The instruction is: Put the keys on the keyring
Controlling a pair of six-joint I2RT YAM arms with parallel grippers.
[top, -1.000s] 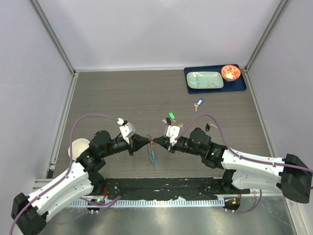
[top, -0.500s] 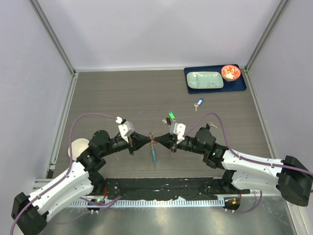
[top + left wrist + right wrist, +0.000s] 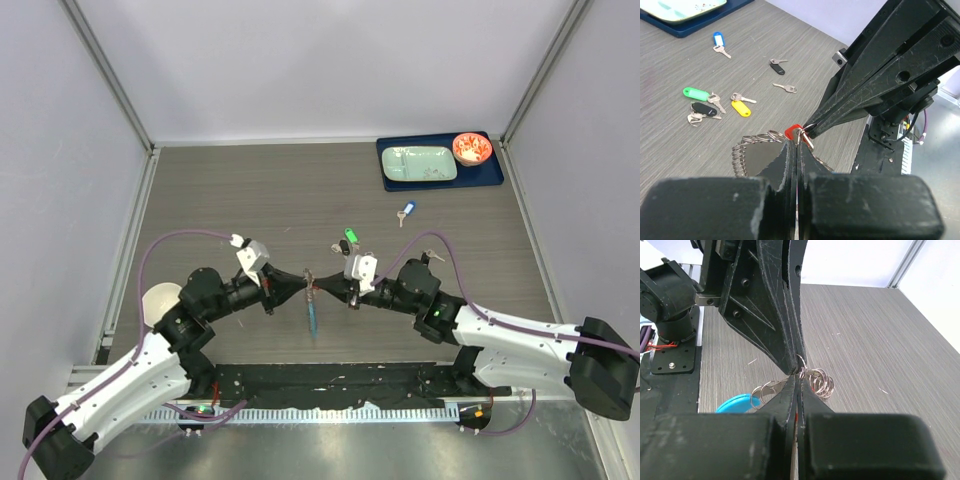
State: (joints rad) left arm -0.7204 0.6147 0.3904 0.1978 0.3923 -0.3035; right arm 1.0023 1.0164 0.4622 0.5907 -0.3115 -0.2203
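Both grippers meet tip to tip above the near middle of the table. My left gripper (image 3: pixel 305 286) (image 3: pixel 796 145) is shut on the keyring's wire. The keyring (image 3: pixel 314 312) hangs below, with coiled silvery rings (image 3: pixel 752 142) (image 3: pixel 821 382) and a blue crescent piece (image 3: pixel 737 403). My right gripper (image 3: pixel 321 289) (image 3: pixel 799 382) is shut on a red-headed key (image 3: pixel 792 132) pressed against the ring. Other keys lie loose on the table: green tag (image 3: pixel 349 236) (image 3: pixel 696 93), blue tag (image 3: pixel 406 210) (image 3: pixel 717 39), yellow tag (image 3: pixel 741 108), black tags (image 3: pixel 702 107) and a bare one (image 3: pixel 785 88).
A blue tray (image 3: pixel 440 181) at the back right holds a pale green plate (image 3: pixel 420 162) and a red bowl (image 3: pixel 471 148). A white disc (image 3: pixel 160 300) lies by the left arm. Grey walls and metal rails enclose the table.
The two grippers stay tip to tip. The left gripper has turned slightly; both have risen a little. The keyring still hangs between them.
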